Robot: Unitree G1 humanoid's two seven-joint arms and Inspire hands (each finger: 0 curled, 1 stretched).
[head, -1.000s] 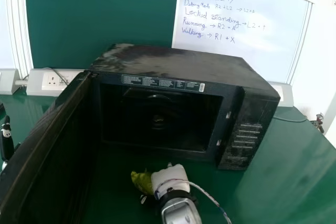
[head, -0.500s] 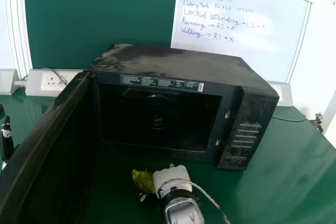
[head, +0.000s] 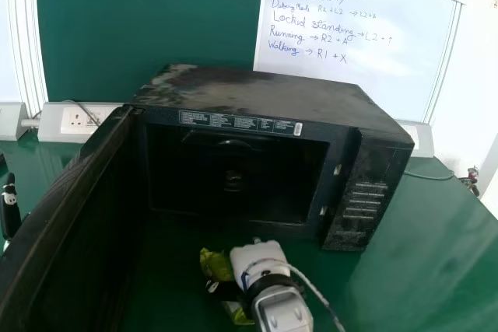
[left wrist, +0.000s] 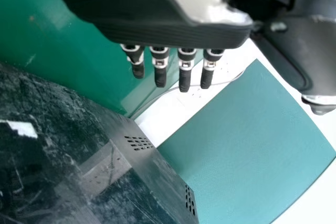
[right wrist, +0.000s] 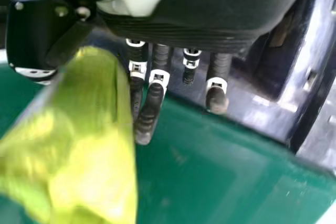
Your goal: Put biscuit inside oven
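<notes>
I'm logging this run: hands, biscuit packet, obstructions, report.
Left hand open, empty. Right hand holding biscuit packet, outside oven. Door swung open, nothing seen blocking the way in.

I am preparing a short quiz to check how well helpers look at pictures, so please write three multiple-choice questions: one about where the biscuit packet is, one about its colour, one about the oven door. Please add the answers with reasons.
1. Where is the biscuit packet?
A) in front of the oven
B) on top of it
C) behind it

2. What colour is the packet?
A) red
B) blue
C) yellow-green

3. How is the oven door?
A) fully closed
B) wide open
C) taken off

Answers:
1 A: the head view shows the packet at the right hand, before the opening.
2 C: the right wrist view shows its yellow-green wrapper close up.
3 B: the door stands swung out on the left, and the dark inside shows.
</notes>
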